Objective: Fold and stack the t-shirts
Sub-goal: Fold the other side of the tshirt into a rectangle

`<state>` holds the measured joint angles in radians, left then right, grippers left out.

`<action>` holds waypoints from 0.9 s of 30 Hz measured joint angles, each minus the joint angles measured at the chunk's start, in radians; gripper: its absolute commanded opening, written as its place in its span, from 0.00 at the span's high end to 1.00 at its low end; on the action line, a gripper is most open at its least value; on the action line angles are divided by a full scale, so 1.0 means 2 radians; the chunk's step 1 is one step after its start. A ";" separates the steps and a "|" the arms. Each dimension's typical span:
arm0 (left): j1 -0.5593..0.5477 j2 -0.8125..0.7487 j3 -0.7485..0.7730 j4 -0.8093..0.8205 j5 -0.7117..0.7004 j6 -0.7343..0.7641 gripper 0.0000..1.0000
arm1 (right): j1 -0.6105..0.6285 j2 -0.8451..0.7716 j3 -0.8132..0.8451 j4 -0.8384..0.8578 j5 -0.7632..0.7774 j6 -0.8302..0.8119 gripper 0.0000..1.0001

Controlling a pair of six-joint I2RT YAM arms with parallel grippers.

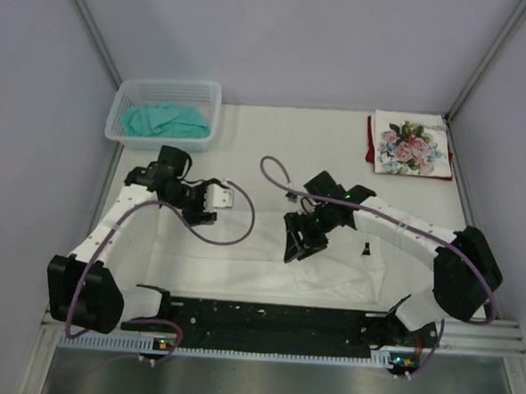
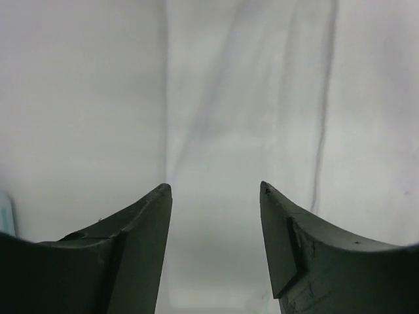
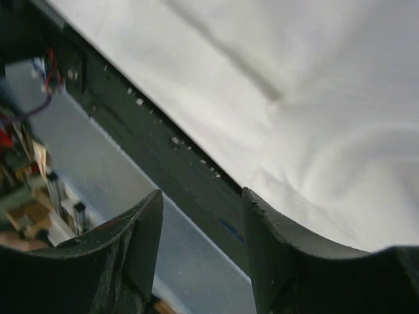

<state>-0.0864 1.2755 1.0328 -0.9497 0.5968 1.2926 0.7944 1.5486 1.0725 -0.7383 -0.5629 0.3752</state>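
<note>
White soft cloth t-shirt [image 1: 267, 269] lies flat on the pale table [image 1: 293, 136], near the arm bases. It looks limp and light; I'd pinch an edge. My left gripper [image 2: 216, 190] and right gripper [image 3: 201, 193] hover, fingers apart, empty.

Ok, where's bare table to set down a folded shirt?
The far strip of table between the mesh basket and the rose-print shirt is bare. The middle is crowded: the white shirt lies spread there, with the left gripper and right gripper over it.

Pale mesh basket [image 1: 172, 83] far-left on table [image 1: 302, 137]; blk rail [image 1: 265, 315] along near edge.
</note>
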 measured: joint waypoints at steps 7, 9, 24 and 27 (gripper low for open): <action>-0.269 -0.004 -0.003 0.019 0.061 -0.078 0.33 | -0.261 -0.124 -0.065 0.014 0.108 0.036 0.46; -0.330 0.012 -0.003 0.048 0.054 -0.110 0.33 | -0.313 -0.126 -0.075 0.024 0.146 0.036 0.46; -0.516 0.191 -0.003 0.272 -0.039 -0.229 0.37 | -0.391 -0.001 -0.105 0.144 0.168 0.020 0.84; -0.523 0.212 -0.003 0.295 -0.051 -0.243 0.42 | -0.391 0.001 -0.105 0.154 0.168 0.018 0.90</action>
<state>-1.1316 1.7000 1.0267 -0.3588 0.4946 0.8070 0.0120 1.5497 0.8623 -0.4294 -0.2260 0.4110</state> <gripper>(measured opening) 0.623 0.165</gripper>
